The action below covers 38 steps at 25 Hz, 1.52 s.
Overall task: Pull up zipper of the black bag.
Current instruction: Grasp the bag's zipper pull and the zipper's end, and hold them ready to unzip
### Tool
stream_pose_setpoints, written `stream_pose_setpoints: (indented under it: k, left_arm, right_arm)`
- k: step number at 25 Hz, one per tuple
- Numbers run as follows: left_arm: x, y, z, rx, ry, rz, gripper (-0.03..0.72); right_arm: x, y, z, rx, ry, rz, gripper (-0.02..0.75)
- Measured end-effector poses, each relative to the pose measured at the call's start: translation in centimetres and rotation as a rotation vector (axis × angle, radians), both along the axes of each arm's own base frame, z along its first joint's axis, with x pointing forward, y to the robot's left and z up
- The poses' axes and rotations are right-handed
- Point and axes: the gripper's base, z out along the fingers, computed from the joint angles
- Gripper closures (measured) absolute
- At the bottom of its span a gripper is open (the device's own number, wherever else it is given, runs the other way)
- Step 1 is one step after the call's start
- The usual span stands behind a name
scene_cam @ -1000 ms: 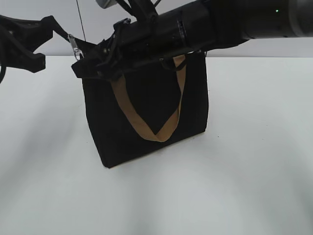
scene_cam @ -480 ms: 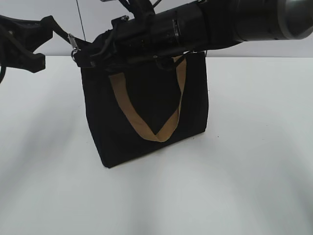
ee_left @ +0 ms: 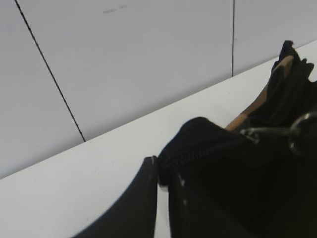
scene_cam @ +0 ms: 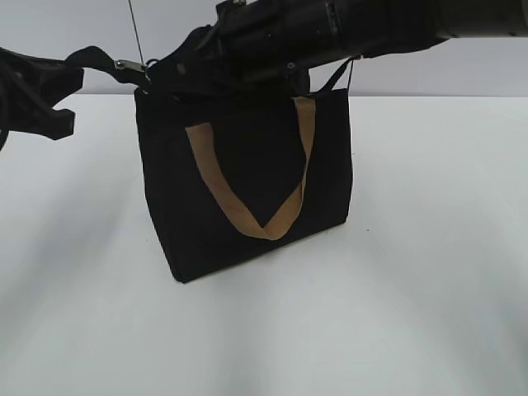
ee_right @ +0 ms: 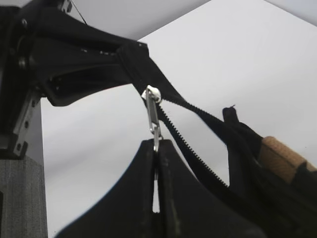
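The black bag (scene_cam: 247, 165) stands upright on the white table, with a tan handle (scene_cam: 247, 216) hanging down its front. My left gripper (scene_cam: 76, 64) is shut on the black fabric end tab at the bag's top left corner, and its jaws show pinching that tab in the left wrist view (ee_left: 163, 171). My right gripper (scene_cam: 155, 76) reaches across the bag's top from the right. It is shut on the silvery zipper pull (ee_right: 152, 113), which sits at the left end of the zipper (ee_right: 184, 145). The pull also shows in the exterior view (scene_cam: 129, 66).
The white table (scene_cam: 429, 272) spreads around the bag, with a pale wall (scene_cam: 99, 25) behind it. The right arm (scene_cam: 371, 25) covers the bag's top edge. The left arm's body (ee_right: 29, 64) is close to the pull in the right wrist view.
The right arm has risen and shifted slightly right, lifting the pull a little. The end tab between the two grippers is now slack and arched up. The left gripper has hardly moved.
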Motion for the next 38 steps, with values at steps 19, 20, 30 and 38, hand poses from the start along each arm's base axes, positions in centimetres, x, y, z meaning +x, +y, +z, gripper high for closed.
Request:
stream_pose_setpoints:
  k: [19,20,30,38]
  left_arm:
    - [-0.1,0.4,-0.9,0.060,0.095,0.043,0.666]
    - [-0.1,0.4,-1.0,0.061,0.099,0.045,0.666]
    - [-0.1,0.5,-1.0,0.065,0.106,0.049,0.666]
    - [-0.1,0.6,-1.1,0.065,0.113,0.056,0.666]
  right_arm:
    - [3.7,-7.7,-0.3,-0.086,0.034,-0.140,0.753]
    - [4.0,-8.4,-0.3,-0.092,0.030,-0.158,0.753]
    - [5.9,-13.4,-0.3,-0.110,0.026,-0.285,0.753]
    - [6.2,-14.6,-0.4,-0.108,0.038,-0.312,0.753]
